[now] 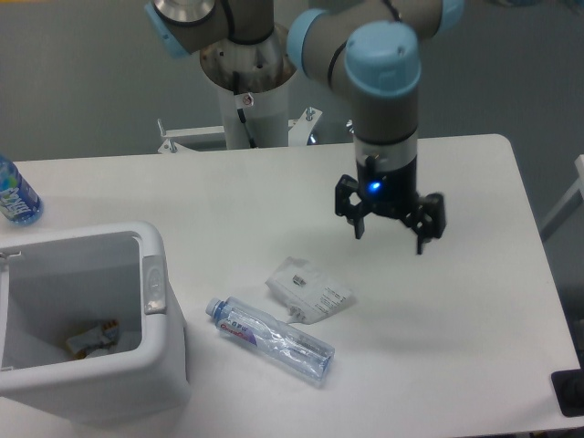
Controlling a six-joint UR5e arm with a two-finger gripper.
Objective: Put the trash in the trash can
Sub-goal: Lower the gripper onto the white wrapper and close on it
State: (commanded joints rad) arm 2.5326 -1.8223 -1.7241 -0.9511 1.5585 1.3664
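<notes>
A flat white plastic pouch (pixel 308 289) with a printed label lies on the table near the middle. A clear plastic bottle (pixel 270 337) with a blue cap and red-blue label lies on its side just in front of it, cap to the left. The white trash can (pixel 155 365) stands at the front left, with a grey oval latch (pixel 153 285) on its right side and a small item inside. My gripper (pixel 391 239) hangs above the table to the right of and behind the pouch, fingers spread open, holding nothing.
A blue-tinted bottle (pixel 16 193) with a blue-green label stands at the table's far left edge. The arm's white base column (pixel 251 100) rises behind the table's back edge. A dark object (pixel 570 394) sits at the front right corner.
</notes>
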